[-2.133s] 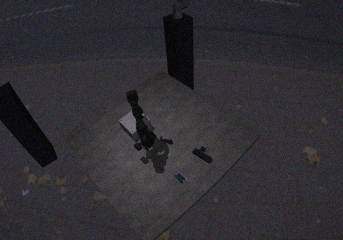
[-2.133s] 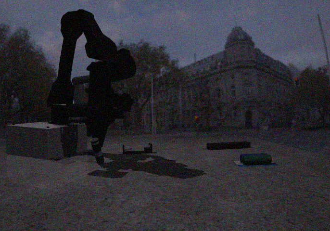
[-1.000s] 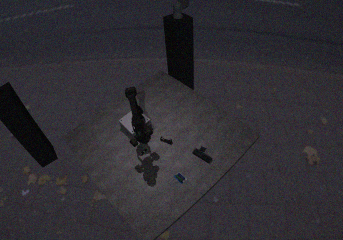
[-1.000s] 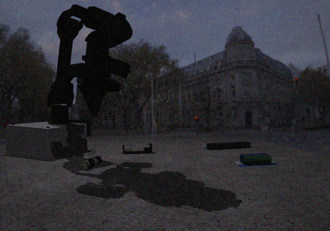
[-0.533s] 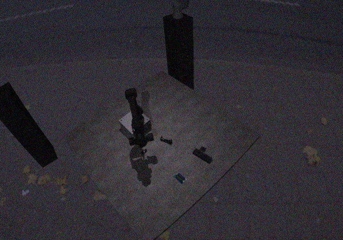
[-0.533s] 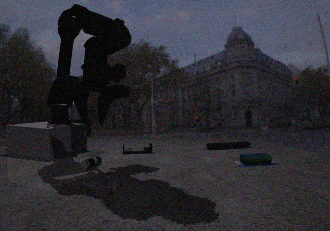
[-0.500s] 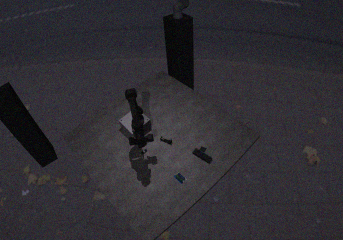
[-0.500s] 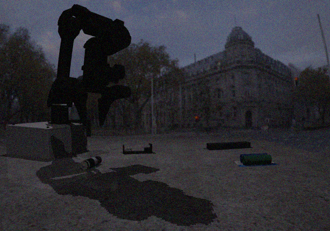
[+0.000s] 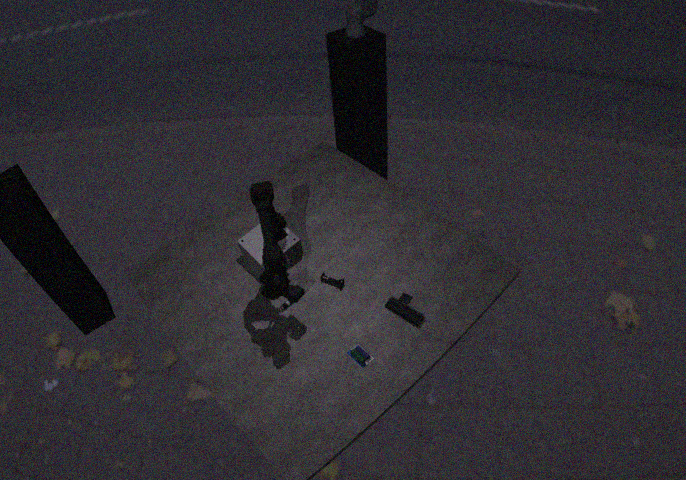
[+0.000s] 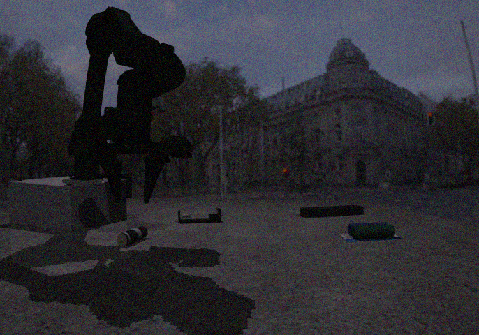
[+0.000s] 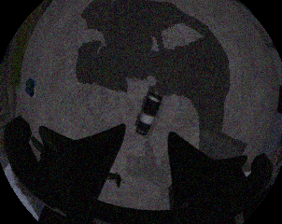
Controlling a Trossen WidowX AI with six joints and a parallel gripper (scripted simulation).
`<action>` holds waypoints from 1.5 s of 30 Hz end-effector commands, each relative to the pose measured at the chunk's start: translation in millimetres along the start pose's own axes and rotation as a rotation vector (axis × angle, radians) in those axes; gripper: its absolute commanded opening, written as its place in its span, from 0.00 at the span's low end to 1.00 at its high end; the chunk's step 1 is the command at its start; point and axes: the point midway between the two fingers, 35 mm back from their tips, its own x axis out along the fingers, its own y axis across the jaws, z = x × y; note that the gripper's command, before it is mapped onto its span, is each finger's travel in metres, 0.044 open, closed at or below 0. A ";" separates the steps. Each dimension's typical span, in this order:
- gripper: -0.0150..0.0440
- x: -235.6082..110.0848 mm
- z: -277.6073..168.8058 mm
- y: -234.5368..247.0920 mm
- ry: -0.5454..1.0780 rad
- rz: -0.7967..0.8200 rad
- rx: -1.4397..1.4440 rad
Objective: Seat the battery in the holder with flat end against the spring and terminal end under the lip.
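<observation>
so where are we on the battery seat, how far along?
Nothing done yet. The battery lies on its side on the ground by the arm's base block, well apart from the holder, which looks empty. In hand: nothing; the gripper hangs above the battery with its fingers parted. Left: grasp the battery, carry it over, seat it flat end against the spring, terminal under the lip, then release.

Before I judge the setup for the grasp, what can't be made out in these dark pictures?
- Battery: which end is the terminal, too dim in exterior and wrist views.
- Holder: spring and lip lost in darkness; tiny in the top view.
- Fingers: apart, holding nothing; tips blurred by noise in the wrist view.
- Arm base: partly hidden by the arm.
</observation>
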 end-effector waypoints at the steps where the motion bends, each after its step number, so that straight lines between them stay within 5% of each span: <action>1: 0.63 8.9 0.9 -0.8 0.006 0.005 0.202; 42: 0.63 59.2 0.2 -0.8 0.006 0.005 0.202; 45: 0.50 59.2 0.2 -0.8 0.006 0.005 0.202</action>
